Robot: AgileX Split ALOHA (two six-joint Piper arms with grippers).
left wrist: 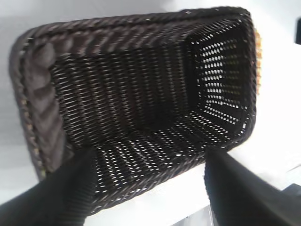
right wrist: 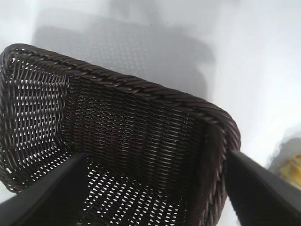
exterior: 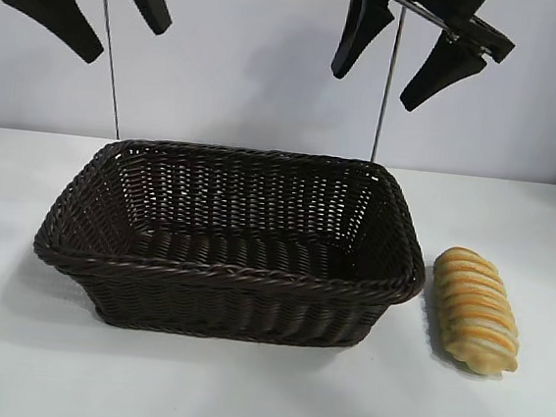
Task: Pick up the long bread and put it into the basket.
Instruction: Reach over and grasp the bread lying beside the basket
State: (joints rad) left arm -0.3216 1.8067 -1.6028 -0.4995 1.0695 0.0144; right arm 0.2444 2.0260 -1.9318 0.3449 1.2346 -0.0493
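Note:
The long bread point(exterior: 475, 309), golden-tan with orange and cream stripes, lies on the white table just right of the basket point(exterior: 228, 275); a sliver of it shows in the right wrist view point(right wrist: 292, 168). The dark brown wicker basket stands mid-table with nothing inside, and both wrist views look down into it point(left wrist: 37, 89) point(right wrist: 141, 89). High over the basket's back left hangs my left gripper point(exterior: 126, 28), open and holding nothing point(left wrist: 149, 188). My right gripper point(exterior: 377, 78) hangs high above the basket's back right corner, also open with nothing between its fingers point(right wrist: 155, 188).
A pale wall rises behind the white table point(exterior: 37, 363). Two thin upright rods point(exterior: 111, 50) point(exterior: 387, 81) stand behind the basket.

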